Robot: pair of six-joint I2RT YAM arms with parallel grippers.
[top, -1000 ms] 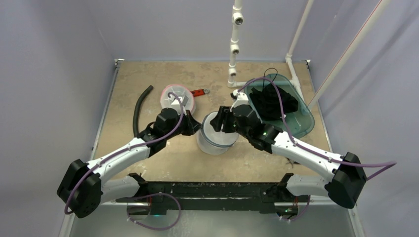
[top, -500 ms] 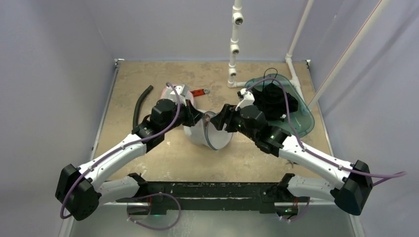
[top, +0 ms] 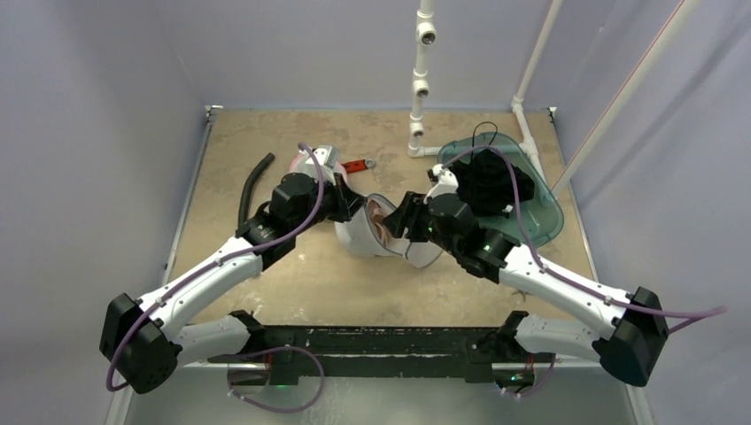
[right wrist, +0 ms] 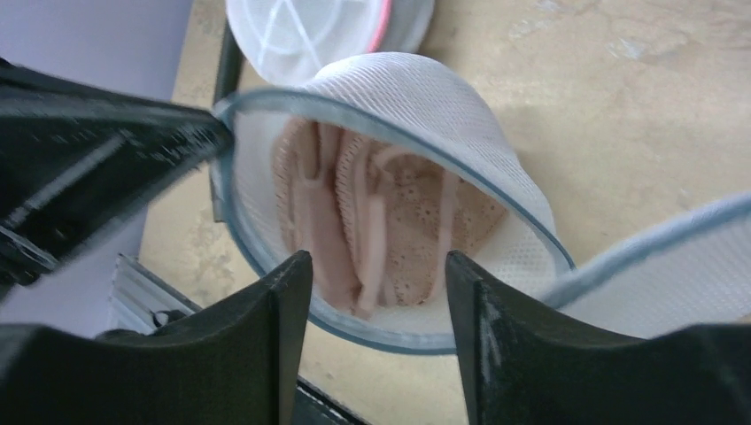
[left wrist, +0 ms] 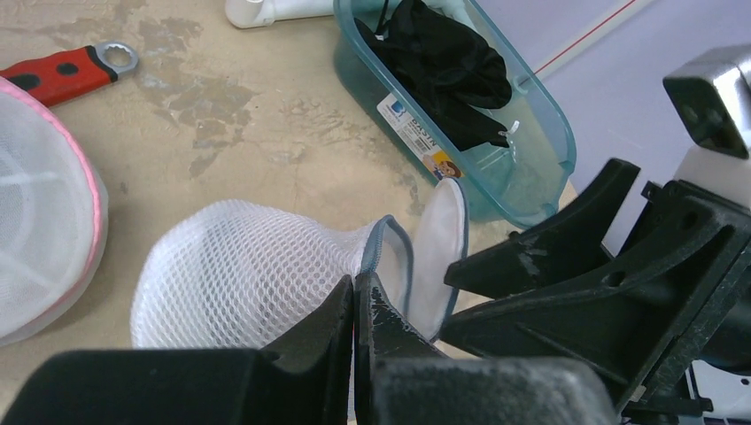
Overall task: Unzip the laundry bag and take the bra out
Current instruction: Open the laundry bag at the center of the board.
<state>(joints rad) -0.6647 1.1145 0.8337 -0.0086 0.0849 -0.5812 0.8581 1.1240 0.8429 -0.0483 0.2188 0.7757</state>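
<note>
The white mesh laundry bag (top: pixel 361 237) (left wrist: pixel 239 274) (right wrist: pixel 425 97) lies on its side mid-table, unzipped, its blue-rimmed mouth facing right. The pink bra (top: pixel 383 220) (right wrist: pixel 372 221) shows folded inside the mouth. My left gripper (top: pixel 354 205) (left wrist: pixel 356 282) is shut on the bag's zipper rim at its upper left. The round zip-off flap (left wrist: pixel 438 257) (right wrist: pixel 673 257) hangs open beside the mouth. My right gripper (top: pixel 403 226) (right wrist: pixel 378 258) stands open just in front of the mouth, its fingers either side of the bra and touching nothing.
A second mesh bag with a pink rim (top: pixel 305 163) (left wrist: pixel 35 239) (right wrist: pixel 310 22) sits behind my left arm. A red wrench (top: pixel 357 165) (left wrist: pixel 62 71) lies near it. A teal bin (top: pixel 540 221) (left wrist: pixel 531 168) of black clothes stands at the right. A black hose (top: pixel 251 190) lies left; white pipes (top: pixel 419 80) stand behind.
The bag has tipped from upright onto its side, pulled left by my left gripper. Its mouth now faces my right gripper and the bra shows. My right gripper has barely moved.
</note>
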